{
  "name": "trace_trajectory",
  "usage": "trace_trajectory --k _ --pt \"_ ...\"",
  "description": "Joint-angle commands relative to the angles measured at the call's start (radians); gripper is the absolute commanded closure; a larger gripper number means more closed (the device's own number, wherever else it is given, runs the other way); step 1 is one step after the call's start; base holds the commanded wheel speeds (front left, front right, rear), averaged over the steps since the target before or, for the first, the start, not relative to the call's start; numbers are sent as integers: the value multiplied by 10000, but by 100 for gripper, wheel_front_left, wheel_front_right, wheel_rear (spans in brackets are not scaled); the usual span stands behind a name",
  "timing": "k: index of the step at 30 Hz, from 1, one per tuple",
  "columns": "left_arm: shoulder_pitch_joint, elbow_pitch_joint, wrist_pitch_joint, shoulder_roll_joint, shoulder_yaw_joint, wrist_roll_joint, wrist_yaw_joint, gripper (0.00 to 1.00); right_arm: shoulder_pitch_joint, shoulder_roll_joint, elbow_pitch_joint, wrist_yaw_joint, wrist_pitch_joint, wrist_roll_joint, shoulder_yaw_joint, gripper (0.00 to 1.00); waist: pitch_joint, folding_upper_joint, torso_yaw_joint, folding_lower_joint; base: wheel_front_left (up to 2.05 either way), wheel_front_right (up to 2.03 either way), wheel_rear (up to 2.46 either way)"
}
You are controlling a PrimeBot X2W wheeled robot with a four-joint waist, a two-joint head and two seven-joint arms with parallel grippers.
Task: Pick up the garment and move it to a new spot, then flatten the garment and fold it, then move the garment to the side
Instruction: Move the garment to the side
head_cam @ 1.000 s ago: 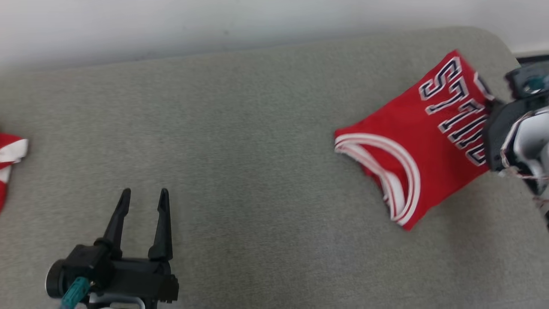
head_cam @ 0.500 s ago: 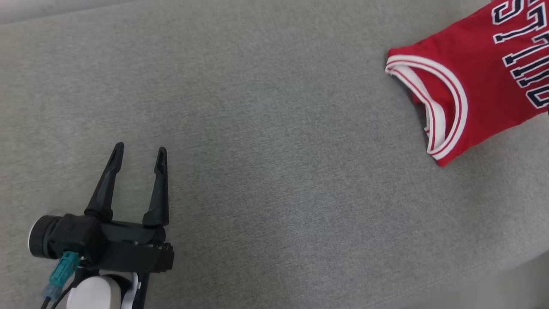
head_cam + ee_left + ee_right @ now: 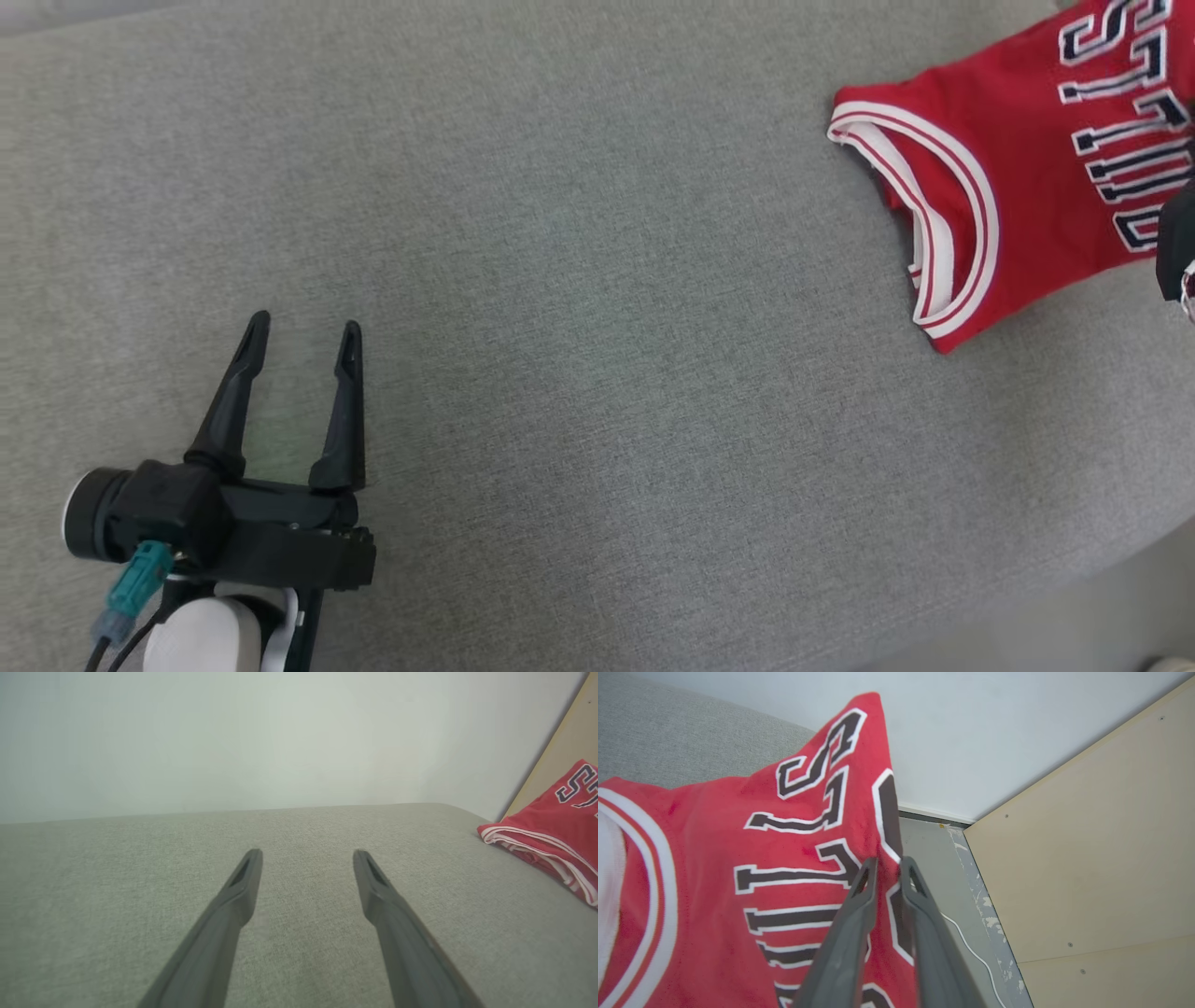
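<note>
One change: eased right jaws from shut to a narrow gap at the edge of the folded jersey (image 3: 714, 835), grip unclear; left jaws wide; probably final release.

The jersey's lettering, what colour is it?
The lettering is black, outlined white; right wrist view shows it best.
</note>
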Motion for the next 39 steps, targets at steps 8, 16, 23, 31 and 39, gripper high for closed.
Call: trace_trajectory --k 8,16,23,31,39 --pt "418 227 -6 -164 413 -268 128 0 597 297 -461 -28 -1114 19 463 0 -1161 -1 628 -1 0 0 0" --pt "1380 712 -5 -326 906 -386 410 0 2056 1001 -1044 -28 -2438 1311 1166 0 -2892 -1 1420 -1 0 0 0" --pt "2055 1024 -5 -394 1234 -460 706 0 3422 1725 -1430 -28 -3409 2240 1566 0 -3981 -1 1700 -1 0 0 0" --pt "2827 1044 -5 -449 1299 -611 941 0 5352 2667 -1930 -28 -3964 2308 937 0 -4639 -1 1838 -1 0 0 0" --pt "3362 1143 -4 -468 1365 -706 923 0 6760 3358 -2626 -28 -3980 2122 1054 0 -4897 -1 1887 -1 0 0 0"
